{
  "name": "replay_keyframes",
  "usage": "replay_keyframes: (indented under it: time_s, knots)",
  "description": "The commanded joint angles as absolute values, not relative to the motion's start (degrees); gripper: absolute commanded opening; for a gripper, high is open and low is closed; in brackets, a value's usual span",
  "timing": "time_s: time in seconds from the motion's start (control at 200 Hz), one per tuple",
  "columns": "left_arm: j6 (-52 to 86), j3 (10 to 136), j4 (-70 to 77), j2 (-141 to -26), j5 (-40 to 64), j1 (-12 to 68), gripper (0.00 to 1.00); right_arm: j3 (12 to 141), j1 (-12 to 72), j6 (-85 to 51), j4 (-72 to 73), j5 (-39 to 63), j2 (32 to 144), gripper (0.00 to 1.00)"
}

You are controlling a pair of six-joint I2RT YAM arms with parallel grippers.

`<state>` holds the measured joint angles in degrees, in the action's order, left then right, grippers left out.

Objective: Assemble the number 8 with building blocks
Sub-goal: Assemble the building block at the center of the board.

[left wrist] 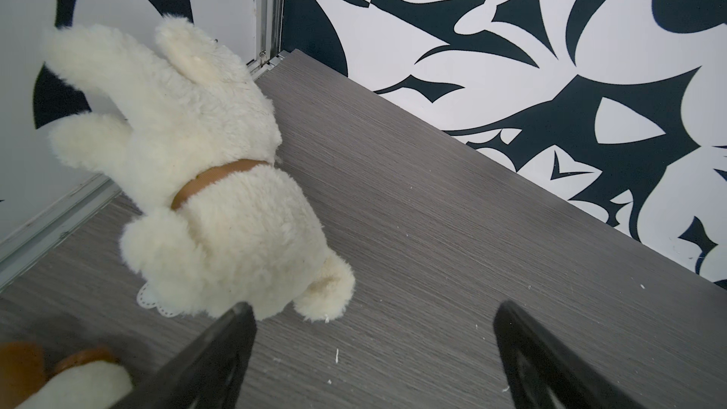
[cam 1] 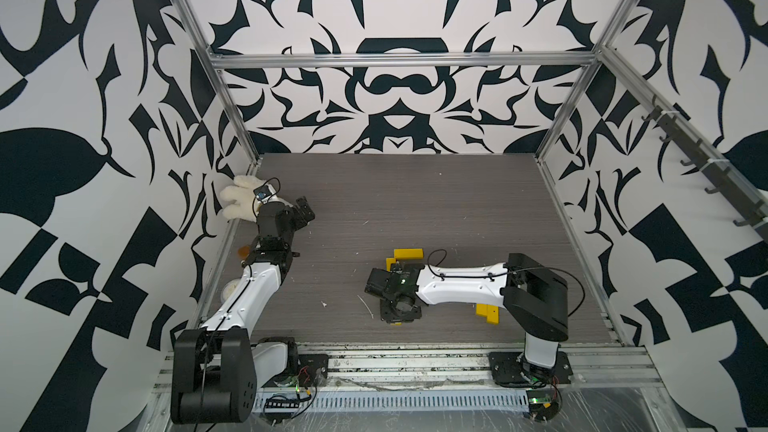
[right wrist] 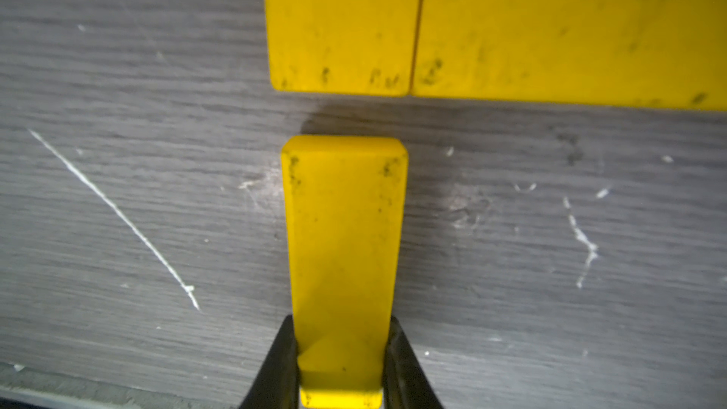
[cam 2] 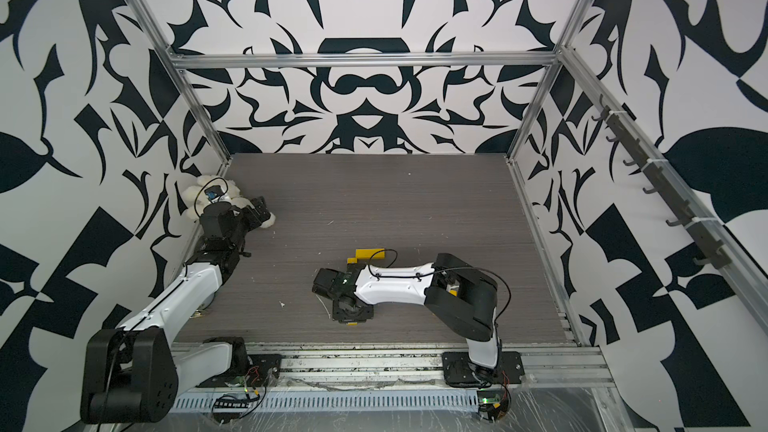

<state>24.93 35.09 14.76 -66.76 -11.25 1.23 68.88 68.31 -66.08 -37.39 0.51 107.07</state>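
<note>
The left arm (cam 1: 249,297), white shells over black joints, reaches from its base at the front forward along the left side. Its left gripper (left wrist: 373,304), a black parallel pair of fingers, stands with the jaws spread wide and nothing between them. The right arm (cam 1: 461,284), of the same build, rises from its front base, folds at the elbow and lays its forearm toward the middle, wrist bent downward. Its black right gripper (right wrist: 341,320) is clamped on the long sides of a flat bright yellow bar (right wrist: 342,230).

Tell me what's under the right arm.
Yellow building blocks poke out beyond its wrist, and another bar shows beside its elbow. The arm covers everything between them in both top views.
</note>
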Motion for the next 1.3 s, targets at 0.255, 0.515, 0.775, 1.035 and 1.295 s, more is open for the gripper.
replay_keyframes:
  time_s: [0.255, 0.515, 0.775, 1.035, 1.295]
  knots:
    - [25.31, 34.10, 15.36, -65.41, -10.57, 0.88, 0.99, 68.57, 67.62, -66.36, -38.93, -3.26, 106.92, 0.02]
    - [25.40, 34.10, 15.12, -65.30, -10.62, 0.88, 0.99, 69.26, 66.85, -65.22, -39.02, -2.83, 107.63, 0.04]
    - [25.35, 34.10, 15.34, -65.53, -10.57, 0.79, 0.99, 69.96, 66.40, -62.90, -38.47, -1.48, 108.58, 0.23]
    - [25.22, 33.99, 15.56, -65.61, -10.38, 0.78, 0.99, 70.93, 66.45, -61.24, -38.67, -0.38, 109.34, 0.57]
    - [25.22, 33.72, 15.82, -65.25, -10.19, 0.72, 0.99, 71.00, 66.66, -60.99, -40.87, -0.85, 107.33, 0.63]
